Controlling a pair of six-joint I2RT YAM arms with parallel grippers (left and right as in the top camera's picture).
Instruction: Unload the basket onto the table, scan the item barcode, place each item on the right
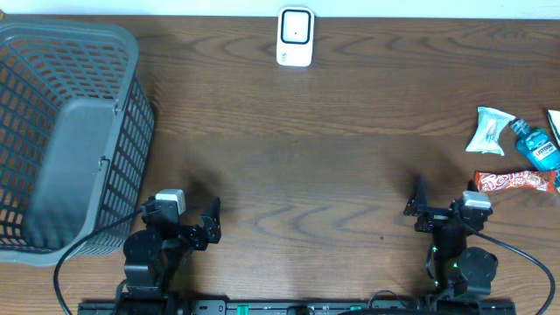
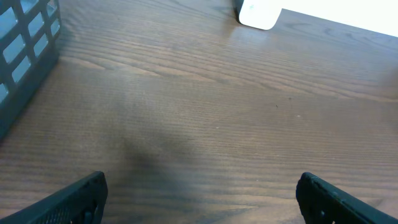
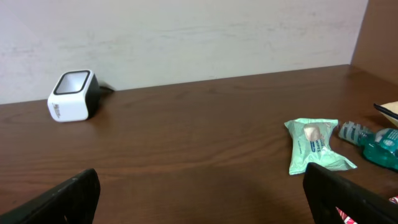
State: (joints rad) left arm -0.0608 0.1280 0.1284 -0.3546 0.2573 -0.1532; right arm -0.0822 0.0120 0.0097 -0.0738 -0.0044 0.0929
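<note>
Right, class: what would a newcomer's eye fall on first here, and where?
The big grey basket fills the left side. A white scanner stands at the far edge, centre. A small cluster lies at the right edge: wipes packet, blue bottle, orange snack bar.

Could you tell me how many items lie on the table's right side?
4: wipes pack, blue bottle beside it, red snack bar below, and a cropped item at the frame edge; more may be hidden.
</note>
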